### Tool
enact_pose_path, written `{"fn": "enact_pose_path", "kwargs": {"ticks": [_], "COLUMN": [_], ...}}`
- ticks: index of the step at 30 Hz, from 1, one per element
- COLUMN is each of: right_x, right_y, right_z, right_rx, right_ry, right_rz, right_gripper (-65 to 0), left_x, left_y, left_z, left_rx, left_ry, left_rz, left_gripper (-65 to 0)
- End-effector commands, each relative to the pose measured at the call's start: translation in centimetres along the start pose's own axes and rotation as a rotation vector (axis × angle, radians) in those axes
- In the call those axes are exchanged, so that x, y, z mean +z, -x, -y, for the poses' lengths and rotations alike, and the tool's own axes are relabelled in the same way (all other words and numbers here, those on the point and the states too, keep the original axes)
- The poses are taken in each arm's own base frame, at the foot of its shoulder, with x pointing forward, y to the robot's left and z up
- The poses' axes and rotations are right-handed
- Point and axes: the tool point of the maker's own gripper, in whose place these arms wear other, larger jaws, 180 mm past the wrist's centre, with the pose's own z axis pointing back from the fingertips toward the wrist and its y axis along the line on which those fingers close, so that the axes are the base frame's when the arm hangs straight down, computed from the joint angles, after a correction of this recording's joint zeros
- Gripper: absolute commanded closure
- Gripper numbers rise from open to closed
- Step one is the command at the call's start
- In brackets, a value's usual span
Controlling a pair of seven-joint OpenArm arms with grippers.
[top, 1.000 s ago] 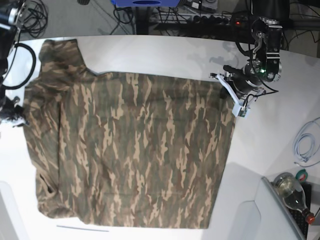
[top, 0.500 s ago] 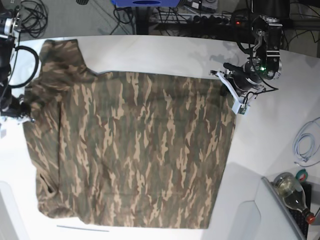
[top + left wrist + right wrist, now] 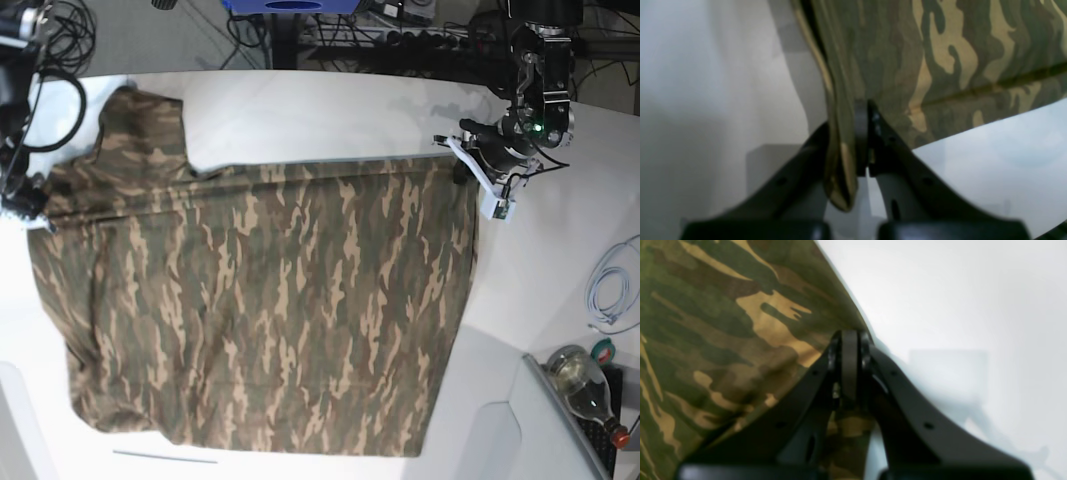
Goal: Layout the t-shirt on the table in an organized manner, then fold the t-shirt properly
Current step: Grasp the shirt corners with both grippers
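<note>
The camouflage t-shirt (image 3: 270,310) lies spread flat across the white table (image 3: 320,115), a sleeve pointing to the far left corner. My left gripper (image 3: 466,165) is shut on the shirt's far right corner; in the left wrist view a fold of the cloth (image 3: 940,50) is pinched in my left gripper (image 3: 862,113). At the left edge my right gripper (image 3: 35,208) is shut on the shirt's border. The right wrist view shows the right gripper (image 3: 849,338) clamped on the cloth (image 3: 723,323) edge just above the tabletop.
A coiled white cable (image 3: 610,290) lies at the table's right edge. A glass bottle (image 3: 585,385) and a grey bin (image 3: 500,440) sit at the front right. Black cables hang behind the far edge. A thin dark seam line (image 3: 165,457) runs near the front.
Both grippers have moved toward the far side and slightly apart with the shirt. The cloth has shifted that way and now lies tauter and wider between them.
</note>
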Motion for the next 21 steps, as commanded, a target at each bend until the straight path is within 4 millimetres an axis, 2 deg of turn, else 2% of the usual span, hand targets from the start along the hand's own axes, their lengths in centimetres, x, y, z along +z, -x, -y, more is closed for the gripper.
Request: {"fn": "enact_pose_path", "kwargs": {"ticks": [1, 5, 9, 13, 17, 21], "right_x": [0.7, 2.7, 4.8, 6.1, 5.6, 2.5], "right_y": [0.4, 1.8, 0.6, -1.6, -3.9, -3.0], "right_z": [1.3, -0.6, -0.6, -1.8, -3.2, -4.0], "right_rx": [-0.012, -0.071, -0.155, -0.102, -0.032, -0.010], "right_ry": [0.041, -0.011, -0.003, -0.060, -0.135, -0.177], "right_rz": [-0.036, -0.048, 0.001, 0.073, 0.098, -0.003], "right_gripper": [-1.4, -1.4, -1.4, -1.4, -1.4, -1.4], "left_x": [0.3, 0.4, 0.4, 0.5, 0.6, 0.6], "left_y": [-0.7, -0.5, -0.8, -0.8, -0.7, -0.4], "left_z": [-0.8, -0.6, -0.7, -0.9, -1.0, -0.9], "left_rx": [-0.012, -0.012, -0.010, -0.011, -0.010, -0.009], "left_ry": [-0.021, -0.018, -0.020, -0.026, -0.027, -0.027], "left_rz": [0.021, 0.019, 0.026, 0.027, 0.025, 0.020], "left_gripper": [0.0, 0.0, 0.0, 0.0, 0.0, 0.0]}}
